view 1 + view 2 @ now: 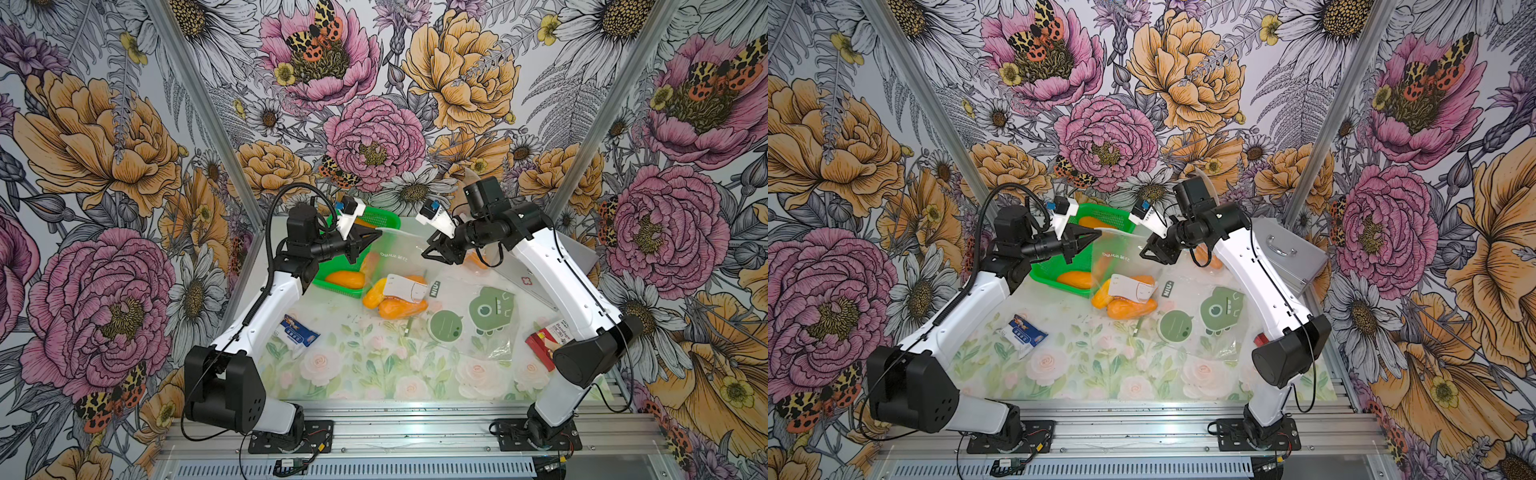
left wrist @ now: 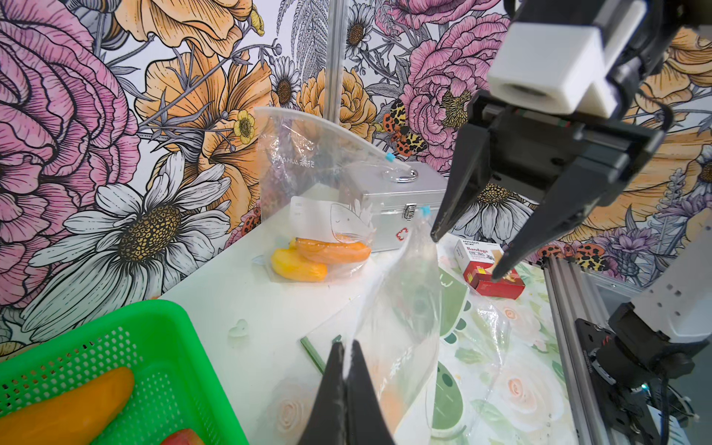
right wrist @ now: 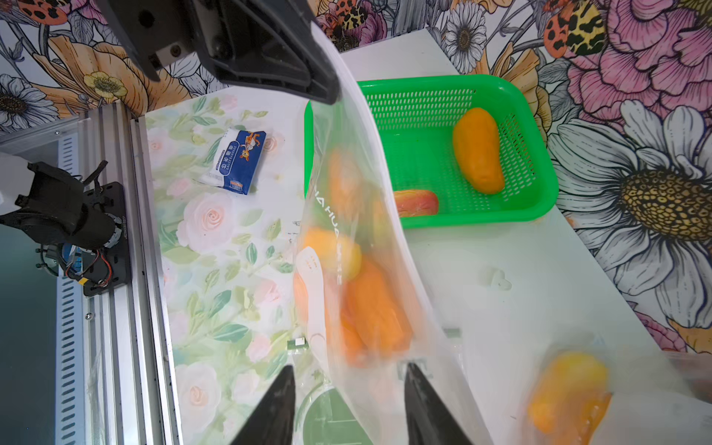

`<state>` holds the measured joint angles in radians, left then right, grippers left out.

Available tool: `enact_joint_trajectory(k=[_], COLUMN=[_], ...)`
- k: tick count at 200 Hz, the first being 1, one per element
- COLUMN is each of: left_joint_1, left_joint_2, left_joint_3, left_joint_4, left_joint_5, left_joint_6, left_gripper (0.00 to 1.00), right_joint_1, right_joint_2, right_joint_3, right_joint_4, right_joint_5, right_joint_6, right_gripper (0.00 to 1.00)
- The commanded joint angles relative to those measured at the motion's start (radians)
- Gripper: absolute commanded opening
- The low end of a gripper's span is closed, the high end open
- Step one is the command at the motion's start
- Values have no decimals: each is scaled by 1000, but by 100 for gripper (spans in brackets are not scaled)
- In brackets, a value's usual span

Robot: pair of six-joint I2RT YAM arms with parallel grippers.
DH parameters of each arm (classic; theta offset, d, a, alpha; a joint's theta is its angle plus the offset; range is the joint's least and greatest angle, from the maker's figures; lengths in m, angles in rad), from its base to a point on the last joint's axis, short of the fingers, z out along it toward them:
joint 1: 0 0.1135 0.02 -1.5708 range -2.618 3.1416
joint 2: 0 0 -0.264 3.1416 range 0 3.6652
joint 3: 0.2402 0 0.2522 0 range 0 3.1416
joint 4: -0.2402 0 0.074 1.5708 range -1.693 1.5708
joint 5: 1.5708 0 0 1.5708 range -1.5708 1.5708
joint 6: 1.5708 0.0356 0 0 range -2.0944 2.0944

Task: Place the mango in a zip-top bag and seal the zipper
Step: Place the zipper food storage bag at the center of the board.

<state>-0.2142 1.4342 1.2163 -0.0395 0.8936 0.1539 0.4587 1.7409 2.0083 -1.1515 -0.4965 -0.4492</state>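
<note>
Left fingers (image 2: 331,389) clamp zip-top bag (image 2: 404,300) edge | right fingers (image 3: 275,408) spread (bag edge between) | green basket (image 3: 424,79) alongside

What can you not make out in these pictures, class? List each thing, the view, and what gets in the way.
- Mangoes in the held bag: blurred in the right wrist view.
- Red box: mostly hidden behind the right arm in a top view.
- Green basket: cut off by the picture's edge in the left wrist view.
- Print on the blue packet: too small in a top view.
</note>
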Motion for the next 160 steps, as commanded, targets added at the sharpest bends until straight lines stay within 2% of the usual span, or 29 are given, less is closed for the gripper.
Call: enact_joint_trajectory(k=[1,17,20,24,27,53,109,160], left_joint_1=[-7,-4,-3,-2,-1,11,30,36], left_joint_2=[-43,-56,-58,-59,-60,-58,-38,-21], left_joint_3=[-37,-55,-57,-58,-59,-63,-23,5], left_joint_4=[39,41,41,41,42,42,42,50], left_joint_5=[62,86,91,98,105,152,202,215], left_joint_6=[87,109,111,111,111,111,110,104], left_gripper=[0,0,0,0,0,0,0,0], right_joint_1=[-3,-2,-2,-3,-2,-3,-3,-3], right_joint_2=[13,27,31,33,36,54,48,111], right_joint_3=[-3,10,14,19,23,62,-8,-11], right_joint_4=[96,125,128,133,135,136,85,-2], right_joint_5=[72,89,91,92,93,76,-89,-108], right_joint_6=[36,33,32,33,33,15,-114,-130], right_gripper=[59,76,81,97,99,99,99,97])
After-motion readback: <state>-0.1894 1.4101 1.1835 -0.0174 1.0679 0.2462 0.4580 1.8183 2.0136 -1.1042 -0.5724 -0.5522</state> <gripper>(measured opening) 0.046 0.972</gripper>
